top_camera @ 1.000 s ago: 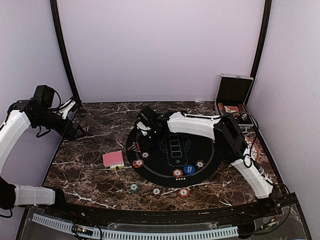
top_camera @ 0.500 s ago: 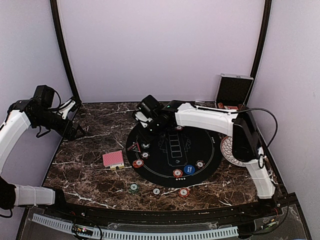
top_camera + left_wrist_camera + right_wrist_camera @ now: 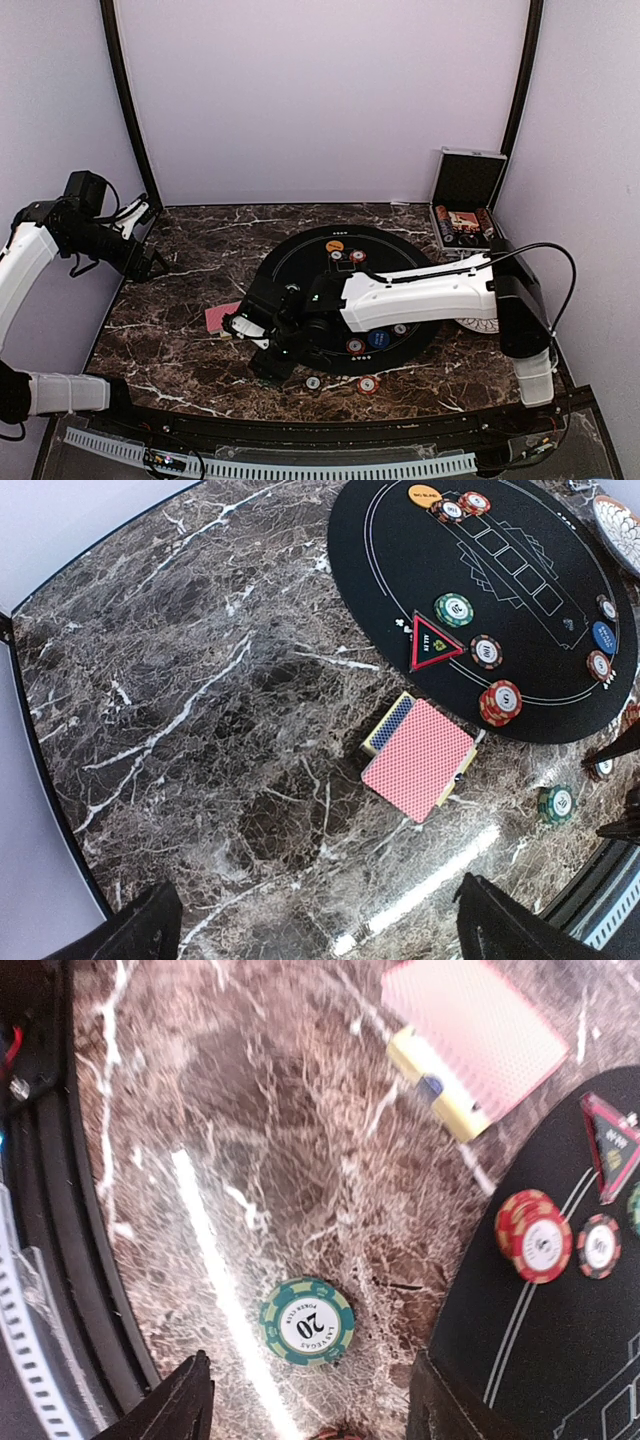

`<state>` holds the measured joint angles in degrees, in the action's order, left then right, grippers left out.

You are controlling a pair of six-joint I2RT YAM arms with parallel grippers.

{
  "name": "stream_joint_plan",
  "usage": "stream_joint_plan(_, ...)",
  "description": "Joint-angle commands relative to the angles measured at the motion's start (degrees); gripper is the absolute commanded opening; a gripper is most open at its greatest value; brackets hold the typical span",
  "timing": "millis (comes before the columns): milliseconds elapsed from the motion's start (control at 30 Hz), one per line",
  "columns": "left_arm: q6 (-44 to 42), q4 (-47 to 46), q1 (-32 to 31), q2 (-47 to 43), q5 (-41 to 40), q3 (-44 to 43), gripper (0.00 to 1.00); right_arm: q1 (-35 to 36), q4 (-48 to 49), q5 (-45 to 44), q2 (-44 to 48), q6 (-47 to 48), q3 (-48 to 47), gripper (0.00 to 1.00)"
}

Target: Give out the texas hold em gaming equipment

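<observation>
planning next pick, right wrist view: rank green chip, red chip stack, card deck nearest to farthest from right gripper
1. green chip, directly ahead of right gripper
2. red chip stack, right, on mat
3. card deck, far upper right

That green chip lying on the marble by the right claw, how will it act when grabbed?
The green chip lies flat and thin on glossy marble, so it will probably slide before lifting. It looks rigid, unlikely to bend. Tipped onto its round edge, it might roll.

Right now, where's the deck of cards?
The card deck lies on marble left of the black mat in the top view, nearest the red chip stack.
</observation>
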<state>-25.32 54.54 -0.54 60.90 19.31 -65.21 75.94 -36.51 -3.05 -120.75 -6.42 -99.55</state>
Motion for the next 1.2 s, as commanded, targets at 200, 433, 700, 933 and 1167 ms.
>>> stream_joint_plan(200, -0.16, 2.95, -0.17, -0.96, 0.52, -1.36, 0.99, 0.16, 1.45, -0.19, -5.42, 0.37, -1.30, 0.69)
stream_joint_plan(433, -0.08, 2.94, -0.17, -0.62, 0.75, -1.31, 0.99, 0.04, 1.12, 0.83, -8.69, 1.36, -3.55, 0.66)
stream_joint_plan(700, -0.35, 2.72, -0.17, -0.52, 0.51, -1.28, 0.99, 0.00, 0.66, 1.38, -9.42, 1.67, -4.42, 0.58)
stream_joint_plan(933, -0.50, 2.58, -0.17, -0.59, 0.22, -1.06, 0.99, -0.10, 0.73, 1.55, -9.44, 1.67, -4.47, 0.47)
stream_joint_plan(1167, -0.52, 2.58, -0.17, -0.78, 0.12, -1.02, 0.99, -0.14, 0.57, 1.91, -9.35, 1.75, -4.53, 0.38)
